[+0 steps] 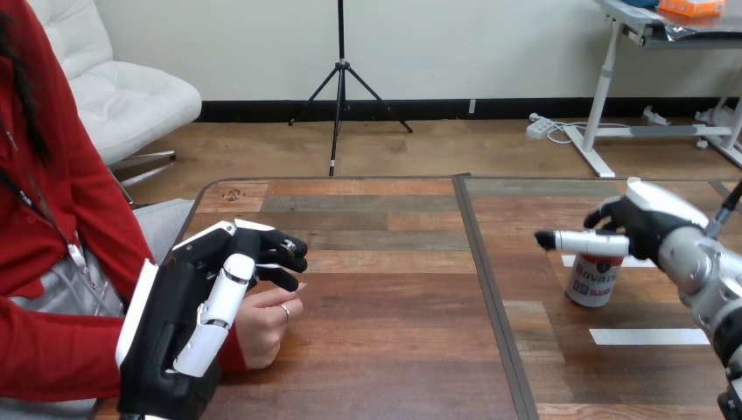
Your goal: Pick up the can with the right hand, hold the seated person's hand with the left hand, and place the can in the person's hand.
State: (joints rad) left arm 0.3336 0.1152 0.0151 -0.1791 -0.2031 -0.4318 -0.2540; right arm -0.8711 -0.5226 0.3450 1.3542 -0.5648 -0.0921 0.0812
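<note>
The can (592,280) stands upright on the right half of the table (394,289), well in from the far edge and closer to the right side. The right hand (643,226) sits against its top from the right; whether it grips the can cannot be told. One white tape strip (649,336) lies just near-right of the can, and another (637,261) is partly hidden behind it. A dark seam (486,280) splits the tabletop, with open wood on both sides of it. At the near left edge the person's hand (269,322) rests on the wood, loosely closed. The left hand (197,319) lies over and beside it, and I cannot tell whether it holds it.
</note>
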